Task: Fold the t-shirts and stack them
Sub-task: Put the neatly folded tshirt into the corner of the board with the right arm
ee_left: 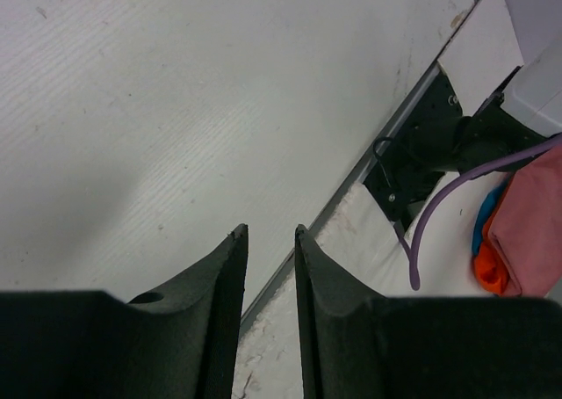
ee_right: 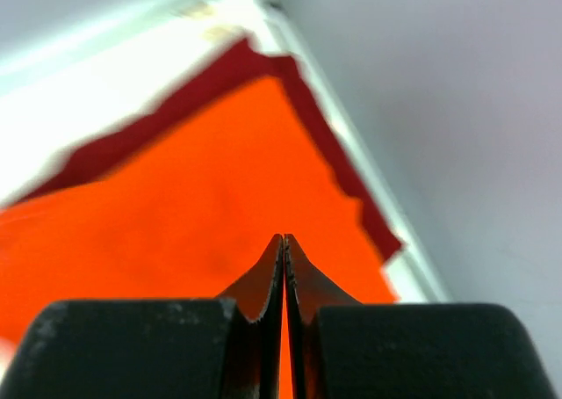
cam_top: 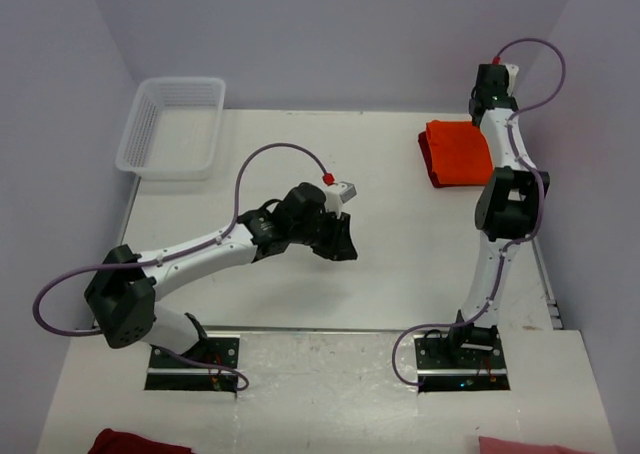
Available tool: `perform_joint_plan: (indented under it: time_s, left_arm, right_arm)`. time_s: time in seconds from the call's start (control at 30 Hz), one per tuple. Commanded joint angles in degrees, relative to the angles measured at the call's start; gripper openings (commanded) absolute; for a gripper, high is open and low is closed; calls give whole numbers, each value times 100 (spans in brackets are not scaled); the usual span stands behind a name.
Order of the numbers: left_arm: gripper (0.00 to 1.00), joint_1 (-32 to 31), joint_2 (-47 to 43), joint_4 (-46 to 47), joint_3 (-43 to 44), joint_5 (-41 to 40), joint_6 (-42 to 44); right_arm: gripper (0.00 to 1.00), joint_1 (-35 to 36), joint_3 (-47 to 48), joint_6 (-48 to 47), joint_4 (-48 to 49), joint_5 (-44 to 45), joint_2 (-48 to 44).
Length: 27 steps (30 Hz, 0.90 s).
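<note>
Orange t-shirt: folded flat at the far right of the worktop. It lies on top of the dark red t-shirt. The red one shows only as a narrow border along the left and far edges of the stack. The right wrist view confirms this, with the red cloth projecting past the orange cloth on two sides, near the worktop's edge.

My right gripper: positioned over the far right part of the stack, with the orange cloth directly beneath the tips. Its fingers meet at the tips, and a sliver of orange shows between them lower down. I cannot tell whether the tips touch the cloth.

My left gripper: over bare worktop near the middle, well apart from the stack and to its left. Its fingers stand a narrow gap apart and hold nothing. In the overhead view it points toward the right side.

Surroundings: a white lattice basket sits at the far left corner. A dark red cloth lies at the near left edge. A pink cloth lies at the near right edge, beside my right base. The left wrist view shows orange and blue material tucked under that pink cloth.
</note>
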Motion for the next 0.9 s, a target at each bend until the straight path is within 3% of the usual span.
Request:
perform_joint_plan:
  time_s: [0.0, 0.07, 0.23, 0.43, 0.8, 0.87]
  left_arm:
    - [30, -31, -380, 377, -344, -101, -262]
    - [30, -31, -460, 474, -450, -75, -315]
    - [30, -39, -688, 642, -661, -13, -351]
    - [30, -31, -925, 598, -846, -5, -271]
    - [30, -31, -768, 703, -873, 189, -166]
    - [30, -31, -706, 712, -846, 259, -166]
  right_arm:
    - [0, 72, -142, 1098, 285, -2084, -1146]
    - [0, 81, -152, 1572, 101, -3407, -1120]
    - [0, 72, -239, 2426, 179, -5215, -549]
    - [0, 72, -530, 3139, 627, -5595, -206]
    - [0, 46, -213, 3437, 400, -5639, 453]
    - [0, -24, -213, 3648, 399, -5997, 619]
